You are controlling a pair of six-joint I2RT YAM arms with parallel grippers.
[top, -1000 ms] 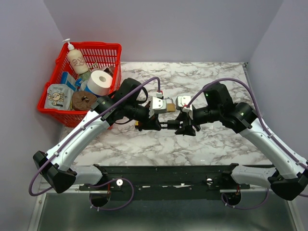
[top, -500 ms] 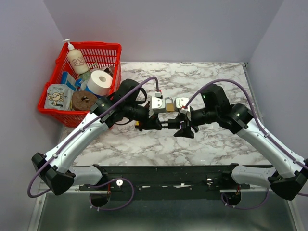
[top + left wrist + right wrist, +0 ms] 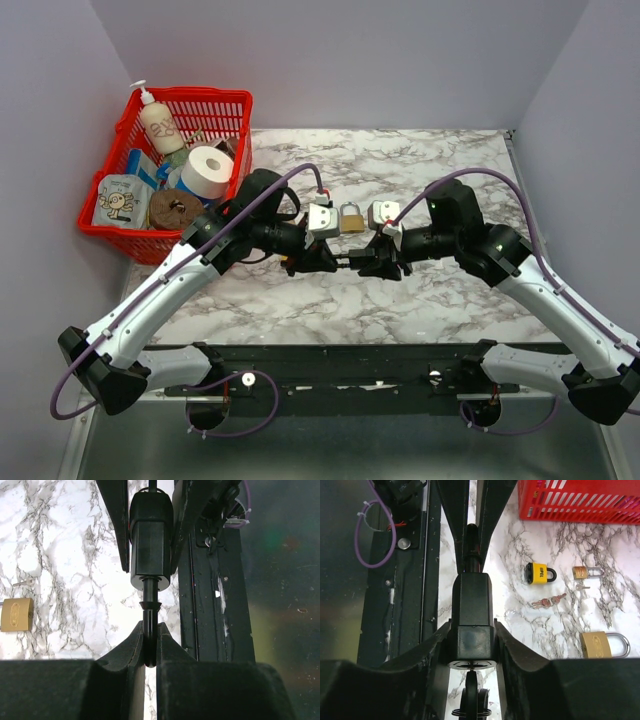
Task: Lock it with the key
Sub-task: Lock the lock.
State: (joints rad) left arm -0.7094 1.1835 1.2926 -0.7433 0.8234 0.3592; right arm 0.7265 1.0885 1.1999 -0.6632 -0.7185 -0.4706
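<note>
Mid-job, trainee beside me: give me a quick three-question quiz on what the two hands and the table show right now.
1. True or false: the right hand grips the black lock.
2. What does the left hand pinch? A: the shackle of the black lock. B: nothing. C: a screwdriver.
3. In the right wrist view, how many padlocks lie loose on the table?
Key: 1 true. 2 A. 3 three: the yellow padlock, the small brass padlock and the large brass padlock.
</note>
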